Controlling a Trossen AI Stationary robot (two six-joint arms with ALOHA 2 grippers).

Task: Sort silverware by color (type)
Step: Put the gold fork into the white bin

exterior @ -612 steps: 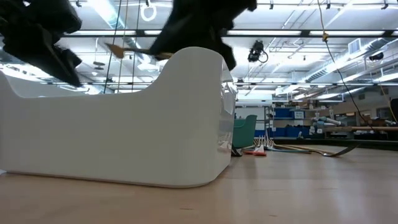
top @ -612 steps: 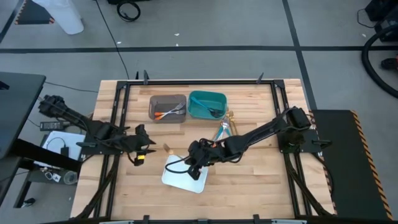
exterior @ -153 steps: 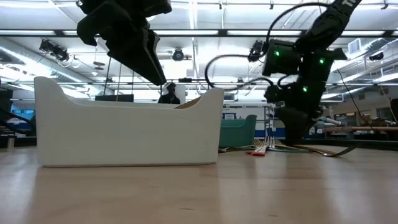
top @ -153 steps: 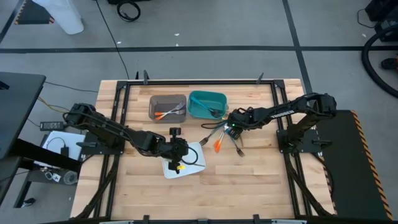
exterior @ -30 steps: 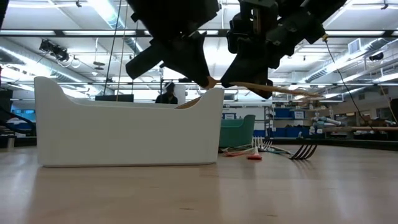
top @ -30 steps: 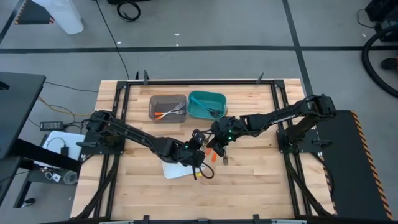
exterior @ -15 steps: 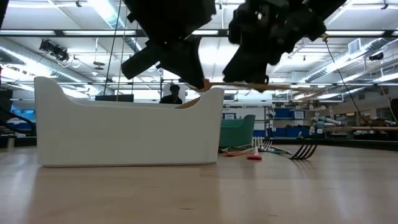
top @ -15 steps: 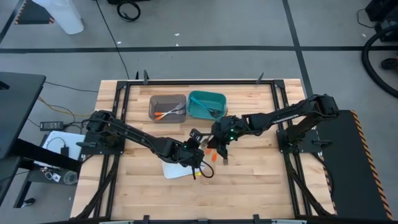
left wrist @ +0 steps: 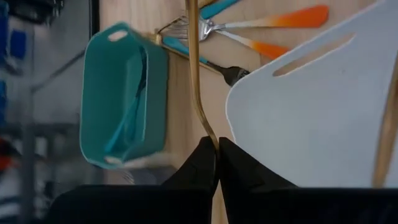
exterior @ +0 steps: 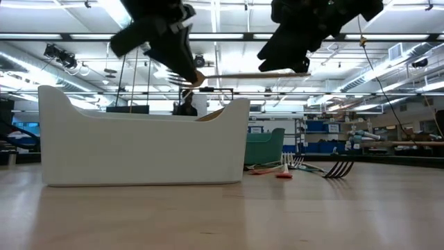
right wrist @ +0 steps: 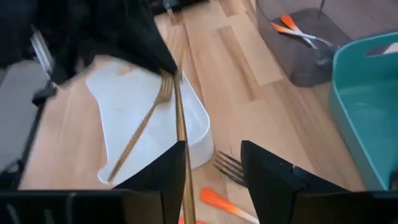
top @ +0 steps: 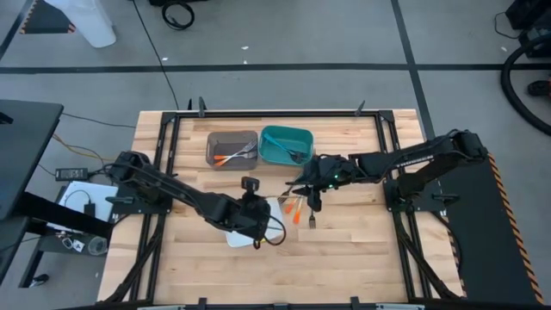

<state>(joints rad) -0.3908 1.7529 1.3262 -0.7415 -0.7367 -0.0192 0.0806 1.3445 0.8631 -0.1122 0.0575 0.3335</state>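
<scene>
Above the white tray (top: 274, 215), my left gripper (left wrist: 217, 148) was clamped on a gold utensil (left wrist: 196, 81), held clear of the rim. Nearby, my right gripper (right wrist: 211, 163) hung with its fingers apart, over the orange-handled pieces (top: 294, 209) on the table (top: 362, 250).

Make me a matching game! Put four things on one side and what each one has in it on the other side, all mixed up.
Things:
1. grey bin
2. teal bin
3. tray
4. left pincer

What it has:
a. shut on a gold piece, above the table
b. a gold fork lying inside
c. orange-handled pieces inside
d. teal pieces inside

Pairs: 1-c, 2-d, 3-b, 4-a
</scene>
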